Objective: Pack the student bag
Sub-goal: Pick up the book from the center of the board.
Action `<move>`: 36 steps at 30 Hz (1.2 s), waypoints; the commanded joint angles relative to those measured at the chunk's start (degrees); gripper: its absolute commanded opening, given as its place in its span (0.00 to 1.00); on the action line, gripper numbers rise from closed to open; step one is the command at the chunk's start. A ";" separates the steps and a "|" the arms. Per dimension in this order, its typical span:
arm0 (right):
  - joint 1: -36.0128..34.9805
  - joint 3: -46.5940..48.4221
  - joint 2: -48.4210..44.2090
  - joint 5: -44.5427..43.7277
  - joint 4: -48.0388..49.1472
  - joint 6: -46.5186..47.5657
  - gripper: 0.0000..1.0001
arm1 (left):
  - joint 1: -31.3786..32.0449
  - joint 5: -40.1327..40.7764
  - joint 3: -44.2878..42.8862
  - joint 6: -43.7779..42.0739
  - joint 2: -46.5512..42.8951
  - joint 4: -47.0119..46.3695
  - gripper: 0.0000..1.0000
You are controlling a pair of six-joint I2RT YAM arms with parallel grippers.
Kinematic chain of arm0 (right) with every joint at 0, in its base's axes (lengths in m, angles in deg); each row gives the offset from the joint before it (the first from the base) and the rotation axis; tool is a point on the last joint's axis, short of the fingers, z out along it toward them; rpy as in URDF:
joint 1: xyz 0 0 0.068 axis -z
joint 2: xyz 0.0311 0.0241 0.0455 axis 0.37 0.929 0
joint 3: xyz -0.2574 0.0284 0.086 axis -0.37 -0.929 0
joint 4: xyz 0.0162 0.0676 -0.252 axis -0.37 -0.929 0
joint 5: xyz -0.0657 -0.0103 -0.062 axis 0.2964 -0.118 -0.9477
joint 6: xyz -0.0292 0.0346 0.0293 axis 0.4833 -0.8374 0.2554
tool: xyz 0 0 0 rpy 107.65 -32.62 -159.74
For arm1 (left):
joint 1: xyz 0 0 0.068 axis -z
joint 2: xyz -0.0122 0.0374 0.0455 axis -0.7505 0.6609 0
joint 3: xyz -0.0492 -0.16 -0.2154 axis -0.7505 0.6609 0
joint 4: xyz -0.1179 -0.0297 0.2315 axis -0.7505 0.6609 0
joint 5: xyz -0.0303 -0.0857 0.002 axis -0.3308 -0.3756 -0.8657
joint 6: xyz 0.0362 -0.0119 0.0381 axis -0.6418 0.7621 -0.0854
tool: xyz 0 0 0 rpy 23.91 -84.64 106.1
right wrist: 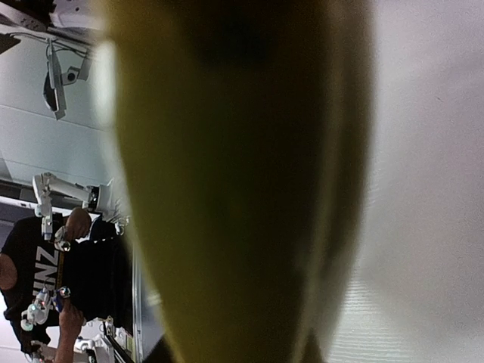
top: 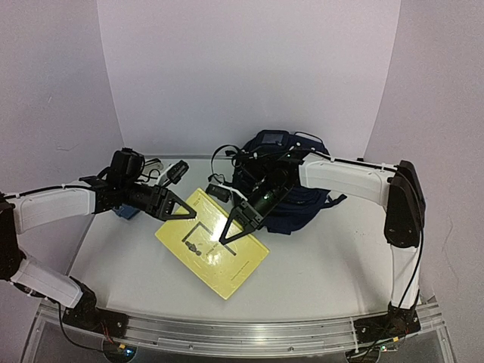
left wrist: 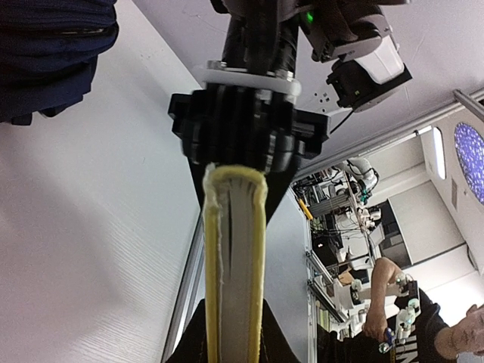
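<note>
Your left gripper [top: 189,213] is clamped on the upper left edge of the yellow book [top: 219,261], jaws narrow with the book pinched between them. In the left wrist view you look straight along that edge, pale pages showing between two yellow covers. Your right gripper [top: 229,233] meets the book from the other side, reaching down over its upper right edge, and its dark fingers stand close on either side of the far end. Whether they actually press the covers you cannot tell (the right wrist view gives you only a blurred yellow mass filling the frame). The book's cover faces up towards the top camera, with thin dark lines and a few small dark marks on it, one corner pointing towards the arm bases. It sits over the middle of the white table [top: 325,265], and you cannot tell whether that near corner rests on the surface. The student bag [top: 302,200] lies at the back of the table, right of centre, just behind your right forearm and partly hidden by it. A small blue object [top: 125,212] lies under your left arm
</note>
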 commanded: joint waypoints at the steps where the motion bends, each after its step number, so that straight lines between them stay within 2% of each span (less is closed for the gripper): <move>1: -0.95 -0.17 -0.67 3.42 -0.06 -1.25 0.11 | 0.07 -1.66 -4.18 -1.09 1.21 -1.70 0.08; 3: -0.91 0.47 -0.66 3.13 0.08 -2.41 0.02 | 0.02 1.84 -4.51 -0.70 1.23 -1.18 0.25; 5: -0.51 1.61 -0.67 2.35 0.40 -3.54 0.00 | -0.26 7.32 -5.40 -0.23 1.22 0.12 0.44; 6: -0.12 2.27 -0.84 1.68 0.72 -4.36 0.00 | -0.50 10.17 -5.60 0.75 1.06 -0.15 0.50; 9: 1.52 4.34 -1.82 -1.68 5.23 -10.06 0.00 | -2.90 17.09 -4.40 6.88 -0.22 -5.34 0.59; 11: 3.50 3.88 -3.37 -4.67 13.41 -17.02 0.00 | -6.28 23.54 -2.07 13.31 -1.57 -9.30 0.68; 14: 7.76 2.33 -5.86 -11.80 27.26 -28.36 0.00 | -10.85 27.72 3.12 23.15 -3.60 -18.43 0.75; 16: 11.00 0.46 -7.25 -16.58 37.09 -36.24 0.00 | -11.30 31.30 6.06 26.55 -5.07 -23.77 0.80; 19: 13.88 -0.50 -7.96 -22.32 44.45 -42.96 0.00 | -11.20 34.85 10.50 31.64 -6.50 -32.11 0.81; 24: 14.64 0.05 -4.95 -26.75 47.51 -50.94 0.00 | -9.97 42.01 20.87 42.84 -6.94 -52.93 0.82; 30: 14.64 -1.63 -0.95 -27.08 57.47 -63.44 0.00 | 0.41 51.96 22.01 46.04 -0.83 -61.88 0.82; 36: 14.64 -3.84 -0.43 -29.06 63.64 -72.40 0.00 | 9.39 62.71 22.78 50.33 10.02 -78.68 0.82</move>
